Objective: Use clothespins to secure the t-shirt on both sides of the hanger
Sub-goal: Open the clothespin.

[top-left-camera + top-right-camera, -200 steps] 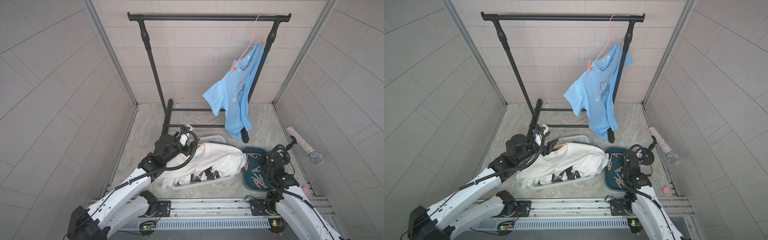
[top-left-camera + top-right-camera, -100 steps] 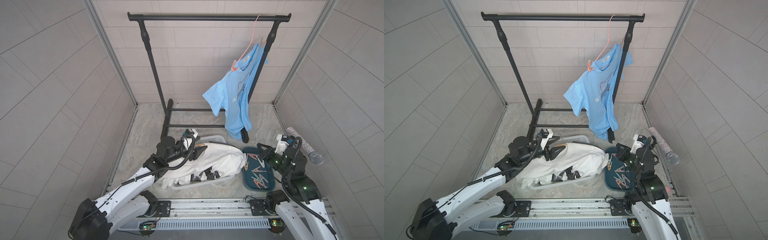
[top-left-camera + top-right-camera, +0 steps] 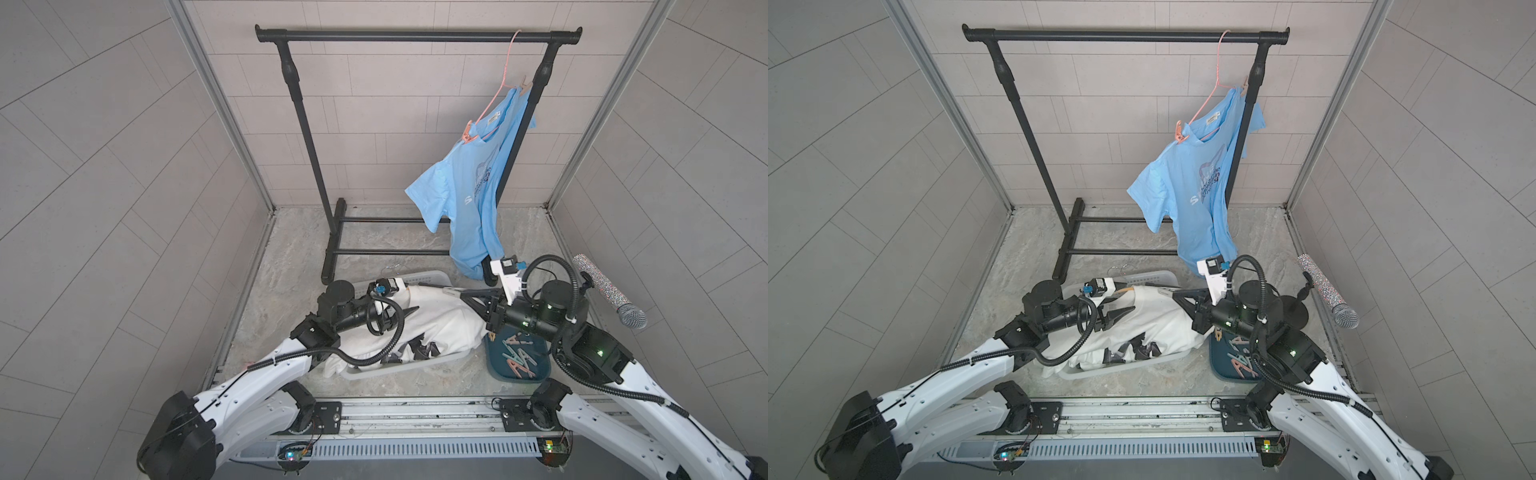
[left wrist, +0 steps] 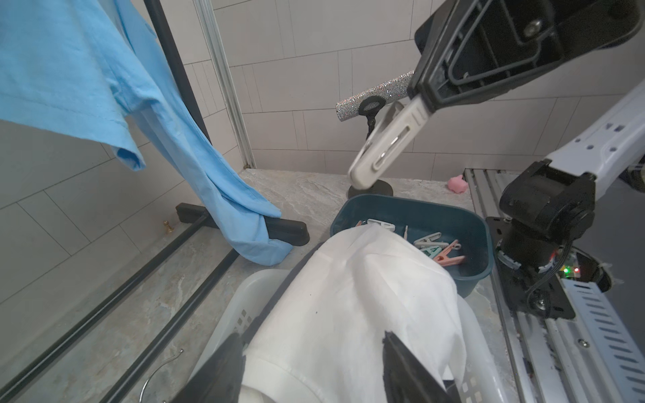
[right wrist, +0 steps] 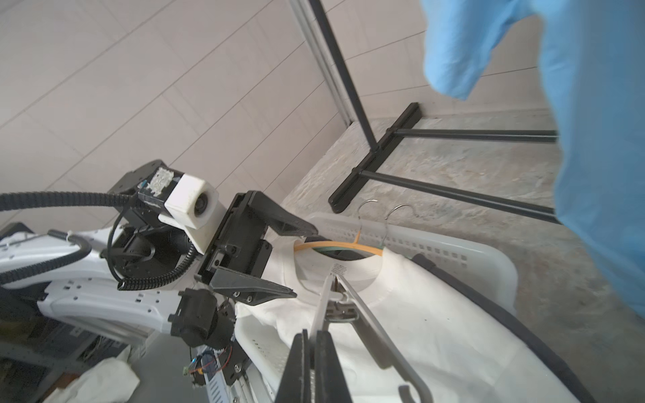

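In a top view, our right hand (image 3: 467, 297) hangs low over the white t-shirt (image 3: 440, 332), gripping a pale clothespin (image 3: 451, 292) that lies nearly level and points at our left hand (image 3: 405, 299), whose jaws stand apart. In the left wrist view, the clothespin (image 4: 385, 148) slants nose-down. In the right wrist view, its nose sits just beside the collar (image 5: 349, 279).

We see a sky-blue tee (image 3: 465, 195) w/ greyish print on a pink hanger (image 3: 505, 70), peach peg (image 3: 468, 135) clipped there. White tee (image 3: 444, 324) w/ black print over a yellow hanger (image 5: 335, 245), in a white basket (image 3: 428, 275). Dark teal tray (image 3: 519, 377): pink, peach, mint pegs (image 3: 517, 359). One grey-white peg (image 4: 384, 146). Rack (image 3: 415, 35) black, mic (image 3: 594, 280) silver glitter, floor (image 3: 299, 249) grey-beige marbled.
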Tool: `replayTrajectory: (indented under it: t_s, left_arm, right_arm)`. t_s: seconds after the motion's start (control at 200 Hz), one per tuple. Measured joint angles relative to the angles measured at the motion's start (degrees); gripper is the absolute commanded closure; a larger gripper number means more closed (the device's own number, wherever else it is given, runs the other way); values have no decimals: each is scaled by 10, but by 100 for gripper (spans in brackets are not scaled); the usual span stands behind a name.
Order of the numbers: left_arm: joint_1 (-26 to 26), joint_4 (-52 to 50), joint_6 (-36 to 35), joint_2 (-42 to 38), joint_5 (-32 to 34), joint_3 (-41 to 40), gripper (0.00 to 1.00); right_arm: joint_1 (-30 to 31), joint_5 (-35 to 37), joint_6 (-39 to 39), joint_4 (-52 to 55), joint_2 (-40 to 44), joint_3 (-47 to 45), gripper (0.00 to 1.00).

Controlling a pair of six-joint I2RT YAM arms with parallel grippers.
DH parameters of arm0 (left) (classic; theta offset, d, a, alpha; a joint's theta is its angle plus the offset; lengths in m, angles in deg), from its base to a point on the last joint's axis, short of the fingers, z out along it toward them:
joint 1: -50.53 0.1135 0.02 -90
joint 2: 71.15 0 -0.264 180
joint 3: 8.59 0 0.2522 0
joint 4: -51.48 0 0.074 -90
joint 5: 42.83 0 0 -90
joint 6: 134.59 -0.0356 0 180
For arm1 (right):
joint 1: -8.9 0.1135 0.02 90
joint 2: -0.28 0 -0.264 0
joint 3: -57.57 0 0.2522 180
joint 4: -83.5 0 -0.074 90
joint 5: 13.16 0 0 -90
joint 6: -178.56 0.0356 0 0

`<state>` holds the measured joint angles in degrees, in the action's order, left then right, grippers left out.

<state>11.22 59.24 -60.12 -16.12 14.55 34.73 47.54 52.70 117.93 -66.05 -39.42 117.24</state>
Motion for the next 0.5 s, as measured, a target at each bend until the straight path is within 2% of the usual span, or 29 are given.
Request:
replayTrajectory:
  t_s: [0.12,0.325,0.5]
  left_arm:
    - [-16,-1,-35,-7,22,-9,29]
    - [-36,-4,-96,-20,56,-20,45]
    - [-41,-2,-135,-23,57,-33,48]
  right_arm:
    - [42,16,-17,-14,-46,10,100]
    - [68,32,-10,-41,-90,10,100]
    - [88,35,10,-76,-125,10,100]
